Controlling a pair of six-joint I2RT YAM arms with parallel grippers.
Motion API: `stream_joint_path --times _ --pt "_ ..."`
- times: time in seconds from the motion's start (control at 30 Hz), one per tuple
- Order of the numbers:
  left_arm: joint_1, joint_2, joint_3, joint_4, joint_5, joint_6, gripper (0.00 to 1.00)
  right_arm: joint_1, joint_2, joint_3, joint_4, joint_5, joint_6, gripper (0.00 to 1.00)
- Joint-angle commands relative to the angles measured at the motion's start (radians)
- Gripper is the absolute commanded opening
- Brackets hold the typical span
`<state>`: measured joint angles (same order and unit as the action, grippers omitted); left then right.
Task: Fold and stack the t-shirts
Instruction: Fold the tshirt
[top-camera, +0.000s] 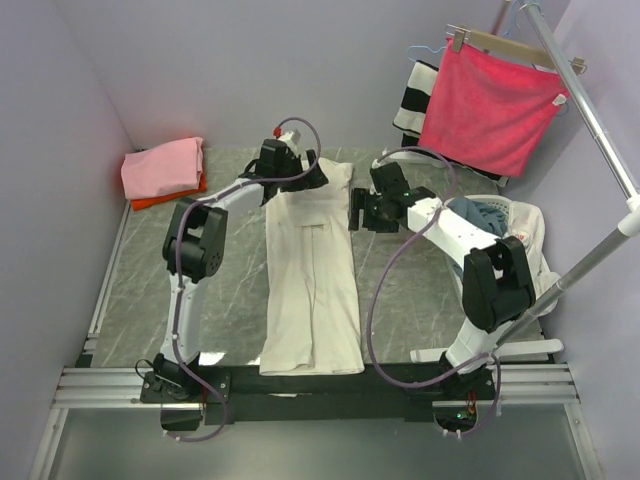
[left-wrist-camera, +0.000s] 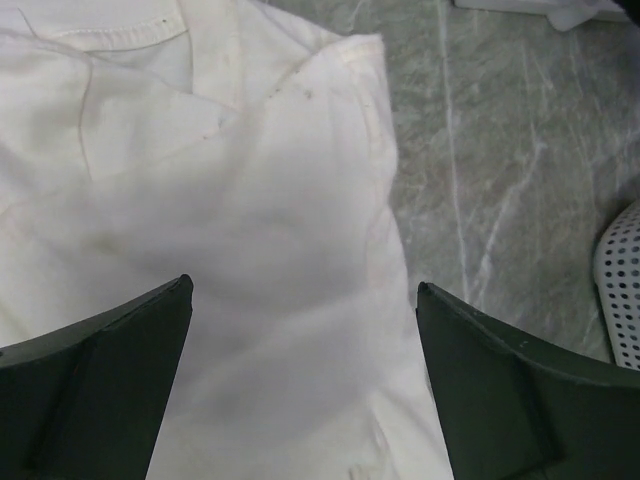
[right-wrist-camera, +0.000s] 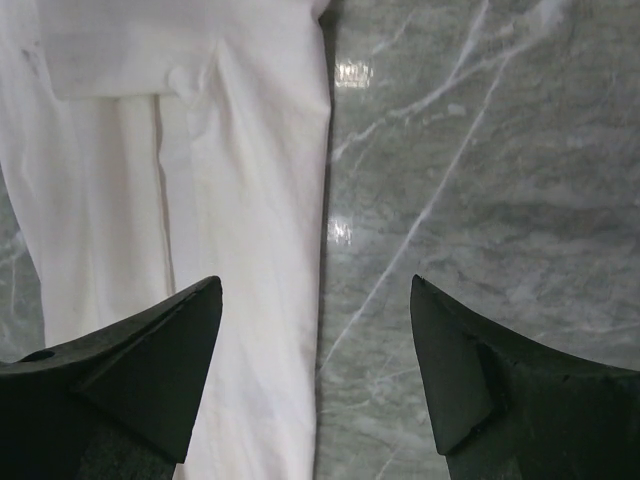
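Note:
A cream t-shirt (top-camera: 312, 270) lies folded into a long narrow strip down the middle of the table. My left gripper (top-camera: 300, 172) is open over the shirt's far end; in the left wrist view the cream cloth (left-wrist-camera: 230, 240) lies between its fingers, not pinched. My right gripper (top-camera: 357, 210) is open at the shirt's right edge; the right wrist view shows that edge (right-wrist-camera: 290, 200) between its fingers, with bare table on the right. A folded pink t-shirt (top-camera: 162, 167) lies on a folded orange-red one (top-camera: 160, 200) at the far left corner.
A bright red cloth (top-camera: 490, 110) on a wooden hanger and a striped cloth (top-camera: 415, 95) hang from a rack at the back right. A white perforated basket (top-camera: 505, 215) with clothes stands at the right; its rim shows in the left wrist view (left-wrist-camera: 620, 290). The table is grey marble (top-camera: 230, 290).

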<state>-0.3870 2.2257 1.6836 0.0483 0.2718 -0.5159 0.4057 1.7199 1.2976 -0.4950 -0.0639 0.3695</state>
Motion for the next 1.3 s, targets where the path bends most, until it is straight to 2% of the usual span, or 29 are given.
stream_joint_path --times 0.0,0.13,0.23,0.33,0.4,0.53,0.63,0.73,0.87,0.97,1.07,1.17,1.2,1.27 --pt "0.028 0.116 0.149 -0.114 0.101 0.03 0.99 0.002 -0.094 -0.049 -0.008 -0.022 -0.001 0.82" --pt "0.053 0.234 0.266 -0.185 0.116 0.053 0.99 0.007 -0.137 -0.115 -0.017 -0.095 -0.003 0.82" --pt "0.071 0.366 0.456 -0.275 0.147 0.066 0.99 0.031 -0.161 -0.191 -0.002 -0.142 0.008 0.82" --pt "0.079 0.516 0.766 -0.373 0.167 0.08 0.99 0.062 -0.167 -0.251 0.016 -0.169 0.028 0.82" --pt "0.089 0.557 0.815 -0.357 0.196 0.064 0.99 0.082 -0.171 -0.277 0.022 -0.168 0.04 0.83" --pt "0.114 0.537 0.737 -0.222 0.224 0.027 1.0 0.12 -0.195 -0.29 0.01 -0.13 0.068 0.83" --pt "0.117 0.563 0.836 -0.205 0.212 0.051 0.99 0.128 -0.235 -0.307 -0.004 -0.094 0.088 0.84" --pt "0.128 0.531 0.82 -0.108 0.19 0.051 0.99 0.13 -0.298 -0.34 -0.013 -0.067 0.1 0.85" --pt "0.14 0.514 0.84 -0.088 0.184 0.085 0.99 0.13 -0.385 -0.394 -0.01 -0.053 0.129 0.86" --pt "0.143 0.425 0.774 -0.061 0.182 0.097 0.99 0.13 -0.474 -0.445 0.012 -0.012 0.155 0.87" --pt "0.137 0.254 0.616 0.024 0.176 0.094 1.0 0.127 -0.539 -0.478 0.012 0.027 0.174 0.9" --pt "0.12 0.063 0.478 0.009 0.136 0.12 1.0 0.127 -0.568 -0.498 -0.004 0.012 0.174 0.9" --pt "0.114 -0.048 0.426 -0.014 0.095 0.126 0.99 0.128 -0.583 -0.518 -0.002 -0.017 0.169 0.9" --pt "0.096 -0.171 0.244 -0.045 0.049 0.131 1.0 0.127 -0.602 -0.543 0.003 -0.066 0.163 0.9"
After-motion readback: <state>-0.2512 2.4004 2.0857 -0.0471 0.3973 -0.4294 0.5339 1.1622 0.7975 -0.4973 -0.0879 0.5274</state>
